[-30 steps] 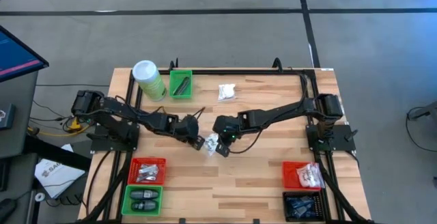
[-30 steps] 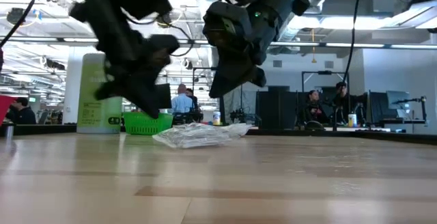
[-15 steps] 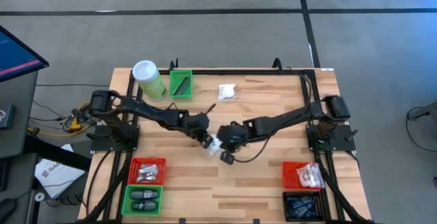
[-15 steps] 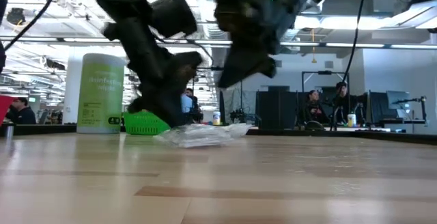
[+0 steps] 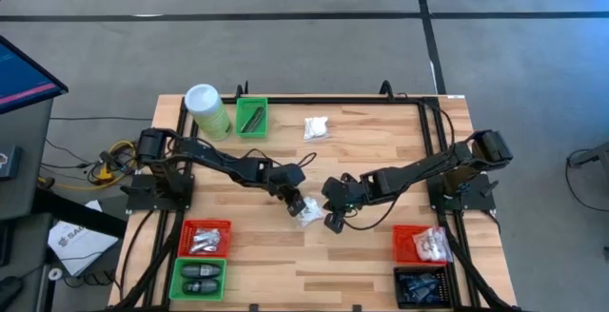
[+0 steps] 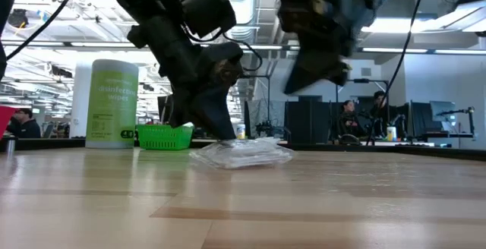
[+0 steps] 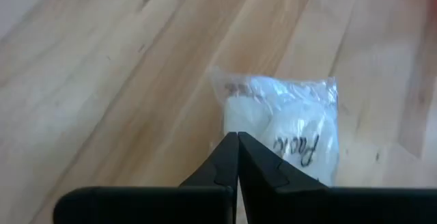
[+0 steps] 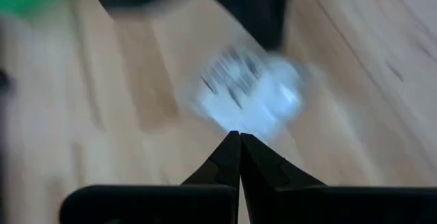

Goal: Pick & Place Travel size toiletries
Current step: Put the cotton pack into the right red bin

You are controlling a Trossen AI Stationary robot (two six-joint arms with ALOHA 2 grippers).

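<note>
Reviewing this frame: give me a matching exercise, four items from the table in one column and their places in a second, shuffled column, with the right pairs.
Items:
1. green canister
2. clear sachet
3. left gripper
4. small white packet

Places:
A. lying mid-table, between the two grippers
B. alone on bare wood near the far edge, right of the green bin
C. standing at the far left corner
D. shut, at the sachet's left side

Pairs: 1-C, 2-A, 3-D, 4-B
</note>
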